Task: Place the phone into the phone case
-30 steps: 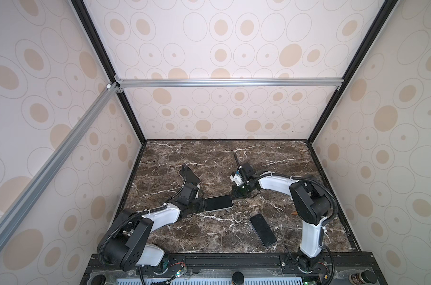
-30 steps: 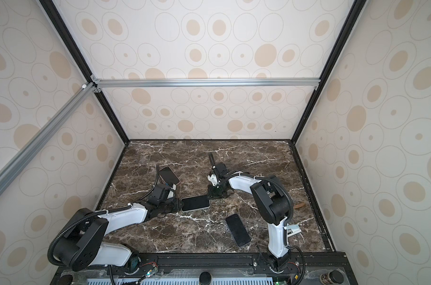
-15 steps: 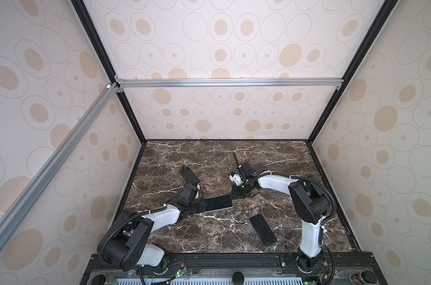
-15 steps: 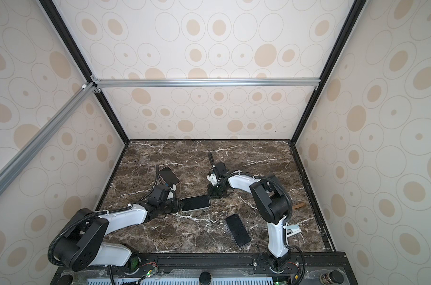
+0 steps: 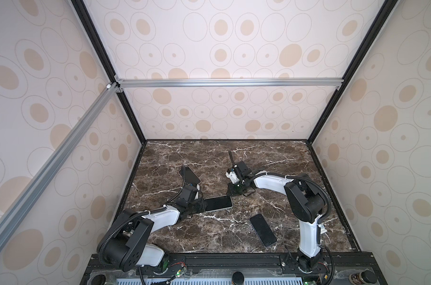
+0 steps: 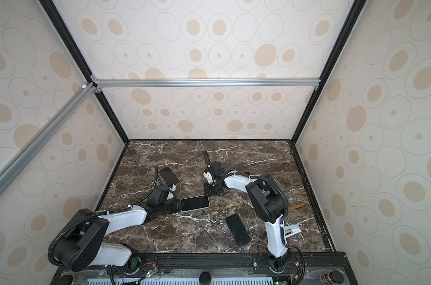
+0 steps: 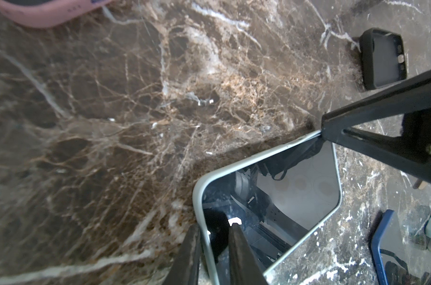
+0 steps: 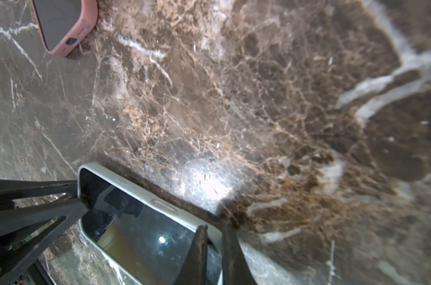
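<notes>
Final seating, I judge: left gripper [image 7: 214, 225] and right gripper [image 8: 214, 225] each pinch, nearly closed, opposite ends of the case [image 7: 197, 192] rim, the phone [image 7: 296, 187] lying inside it between them; next calls for pressing corners home, then release.

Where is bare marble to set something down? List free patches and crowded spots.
Free: the strip of table along the back wall, and the front patch between the left arm and the dark phone. Crowded: the middle, where left gripper and right gripper pinch the pale-cased phone.
</notes>
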Robot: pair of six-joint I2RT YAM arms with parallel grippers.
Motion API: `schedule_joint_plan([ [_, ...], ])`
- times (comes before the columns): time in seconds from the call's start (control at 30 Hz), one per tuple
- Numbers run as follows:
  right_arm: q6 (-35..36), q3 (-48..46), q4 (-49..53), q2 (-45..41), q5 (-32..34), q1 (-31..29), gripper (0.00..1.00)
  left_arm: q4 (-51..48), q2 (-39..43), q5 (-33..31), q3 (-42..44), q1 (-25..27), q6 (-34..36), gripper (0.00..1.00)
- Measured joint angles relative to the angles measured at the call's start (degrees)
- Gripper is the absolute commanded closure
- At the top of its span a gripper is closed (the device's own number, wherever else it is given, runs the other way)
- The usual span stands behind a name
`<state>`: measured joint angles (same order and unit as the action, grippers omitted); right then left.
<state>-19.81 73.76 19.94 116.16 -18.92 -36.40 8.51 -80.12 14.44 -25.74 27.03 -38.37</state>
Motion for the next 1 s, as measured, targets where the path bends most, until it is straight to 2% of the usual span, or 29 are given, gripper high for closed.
schedule_joint_plan([
  [0.1,0.0,-0.48,-0.22,-1.05,1.29,-0.48,0.85,-0.85,0.9,-0.46,0.2,-0.02,0.0,0.79],
  [0.17,0.15,-0.48,-0.09,-2.01,2.32,-0.87,0.79,-2.19,1.86,-1.07,0.22,-0.04,0.0,0.77],
  [0.37,4.48,1.77,7.21,-3.23,5.53,-3.17,0.42,-8.7,7.5,-4.85,-1.81,-0.7,0.87,0.71],
  [0.6,15.23,10.23,13.49,-3.74,7.21,-6.95,0.08,-13.88,18.12,-10.84,-7.67,-2.03,5.9,0.61],
  [0.73,21.05,12.83,14.4,-4.61,8.59,-10.19,0.02,-16.33,23.71,-14.29,-8.74,-2.49,10.05,0.6],
  [1.0,31.56,9.99,14.62,-6.67,9.53,-12.57,0.01,-19.76,31.78,-17.73,-8.72,-2.93,18.14,0.56],
])
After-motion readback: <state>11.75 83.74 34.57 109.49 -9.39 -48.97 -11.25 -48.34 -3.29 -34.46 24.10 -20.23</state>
